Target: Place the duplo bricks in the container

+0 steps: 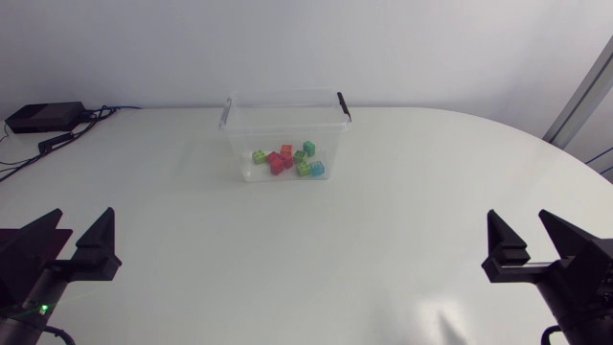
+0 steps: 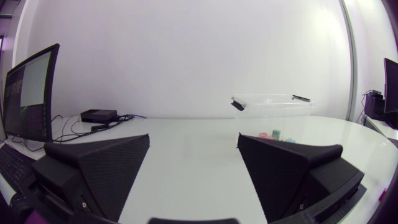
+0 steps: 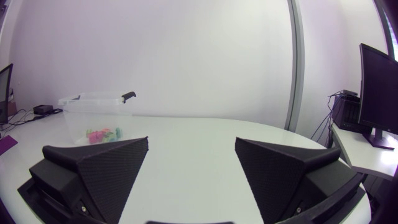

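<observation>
Already in clear container [image 1: 236, 144]: red, green, perhaps blue bricks [image 1: 286, 160]; both end effectors [image 1: 82, 218] [image 1: 518, 220] apart.

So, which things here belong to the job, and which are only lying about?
Belong to the job:
clear container
duplo bricks, inside it
left end effector and right end effector, both open and empty

Only lying about:
black box at the table's far corner
cables beside it
</observation>
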